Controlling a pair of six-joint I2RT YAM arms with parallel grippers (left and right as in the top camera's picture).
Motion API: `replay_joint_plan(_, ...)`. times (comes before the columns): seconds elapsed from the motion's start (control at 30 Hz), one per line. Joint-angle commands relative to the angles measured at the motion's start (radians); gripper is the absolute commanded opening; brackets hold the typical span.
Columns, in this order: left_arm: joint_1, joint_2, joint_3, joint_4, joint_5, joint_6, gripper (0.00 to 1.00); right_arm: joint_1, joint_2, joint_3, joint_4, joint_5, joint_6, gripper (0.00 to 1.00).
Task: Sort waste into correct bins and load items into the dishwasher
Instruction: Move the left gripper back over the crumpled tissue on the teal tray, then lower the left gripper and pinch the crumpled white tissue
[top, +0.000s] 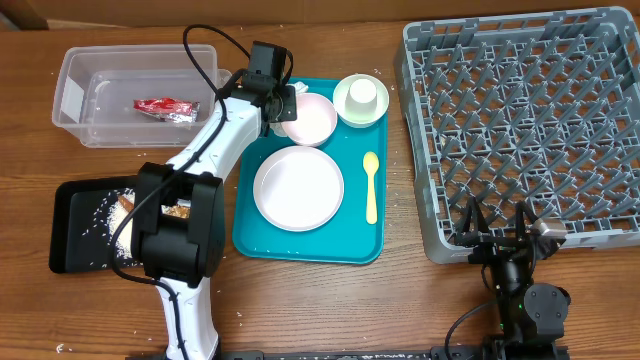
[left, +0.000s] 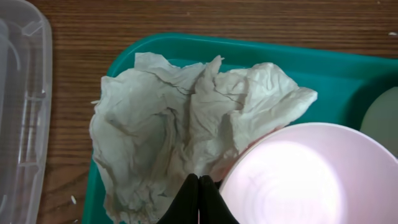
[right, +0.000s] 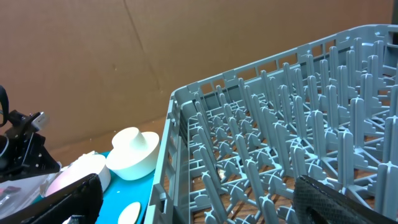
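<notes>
Brown wooden table (top: 300, 300), plain cardboard backdrop (right: 93, 56) behind

We count: grey dish rack (top: 520, 130), one; teal tray (top: 300, 245), one; clear tub (top: 120, 85), one; black tray (top: 75, 215), one; pink plate (top: 298, 188), one; pale pink bowl (top: 312, 120), one; whitish bowl (top: 343, 110), one; white cup (top: 362, 93), one; yellow spoon (top: 371, 186), one; red wrapper (top: 165, 107), one; crumpled napkin (left: 174, 124), one.
</notes>
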Motion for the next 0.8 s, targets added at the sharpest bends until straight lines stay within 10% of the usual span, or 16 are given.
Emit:
replay_joint_plan(0.0, -0.001, -0.007, -0.008, 0.004, 0.034, -0.010, 0.04, 0.007, -0.011, -0.011, 0.006, 0.002, -0.006, 1.00)
replay_joint_plan(0.77, -0.027, -0.011, -0.048, 0.011, 0.066, 0.028, 0.04, 0.007, -0.011, -0.011, 0.006, 0.002, -0.006, 1.00)
